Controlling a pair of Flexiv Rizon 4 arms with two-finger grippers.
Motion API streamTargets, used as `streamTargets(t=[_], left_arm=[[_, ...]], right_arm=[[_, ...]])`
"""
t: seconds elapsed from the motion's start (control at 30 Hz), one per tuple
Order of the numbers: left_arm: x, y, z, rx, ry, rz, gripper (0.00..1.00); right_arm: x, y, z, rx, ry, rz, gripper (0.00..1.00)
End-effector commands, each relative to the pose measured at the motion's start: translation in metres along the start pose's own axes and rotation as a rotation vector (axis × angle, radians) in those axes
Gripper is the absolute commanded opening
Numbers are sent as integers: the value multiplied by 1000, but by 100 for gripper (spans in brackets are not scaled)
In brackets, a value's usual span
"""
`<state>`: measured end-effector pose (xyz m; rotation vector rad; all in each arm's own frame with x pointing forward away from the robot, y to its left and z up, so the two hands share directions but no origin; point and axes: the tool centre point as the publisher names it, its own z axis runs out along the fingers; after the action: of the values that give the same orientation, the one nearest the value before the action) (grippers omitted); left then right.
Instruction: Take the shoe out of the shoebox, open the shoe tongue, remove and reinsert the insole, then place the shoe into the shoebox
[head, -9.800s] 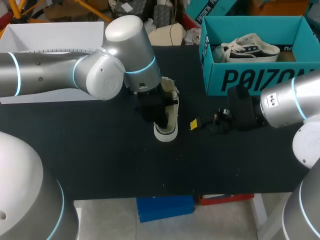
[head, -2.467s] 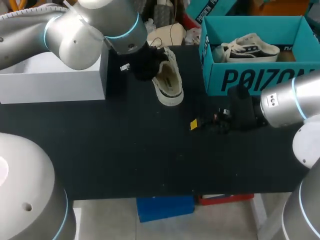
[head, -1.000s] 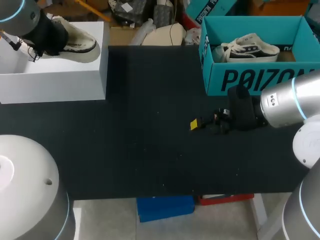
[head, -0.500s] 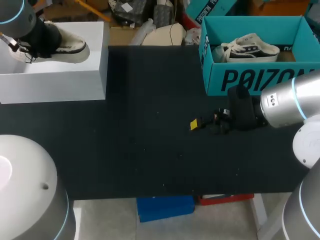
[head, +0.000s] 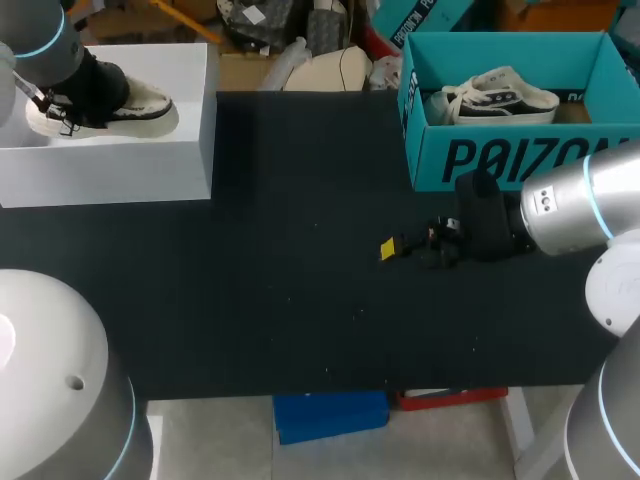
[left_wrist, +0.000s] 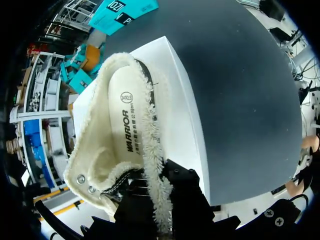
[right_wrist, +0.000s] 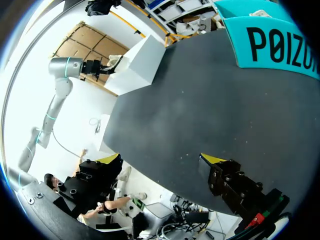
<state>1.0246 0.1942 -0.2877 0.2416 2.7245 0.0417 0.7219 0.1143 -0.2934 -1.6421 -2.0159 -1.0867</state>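
Shoe (head: 145, 100) over shoebox (head: 120, 170), table's (head: 300, 300) left rear

The shoe (left_wrist: 90, 150) is lined with shaggy cream fleece around a smooth, flat insole (left_wrist: 125, 115), with small shiny metal eyelets (left_wrist: 77, 179). The white shoebox (head: 150, 150) looks like smooth matt card. The bench (head: 300, 260) is matt black, and the left arm (head: 35, 35) and right arm (head: 585, 205) have smooth, glossy grey shells.

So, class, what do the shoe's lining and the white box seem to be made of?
Lining of the shoe: cream fleece or pile, judging by its shaggy, tufted edge. The white box: probably cardboard, matte and smooth with crisp straight edges, though it could be coated board.
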Motion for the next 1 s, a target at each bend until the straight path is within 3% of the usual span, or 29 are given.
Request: streamTargets(t=[0.03,0.43,0.73,0.93,1.0], left_arm=[[-5,0,18,2,18,-8,0],[7,1,49,16,64,-16,0],[13,-2,59,22,84,-13,0],[14,-4,57,28,92,-11,13],[13,-5,53,30,92,-11,22]], right_arm=[[1,0,1,1,-2,1,100],[1,0,1,1,-2,1,100],[1,0,1,1,-2,1,100],[1,0,1,1,-2,1,100],[1,0,1,1,-2,1,100]])
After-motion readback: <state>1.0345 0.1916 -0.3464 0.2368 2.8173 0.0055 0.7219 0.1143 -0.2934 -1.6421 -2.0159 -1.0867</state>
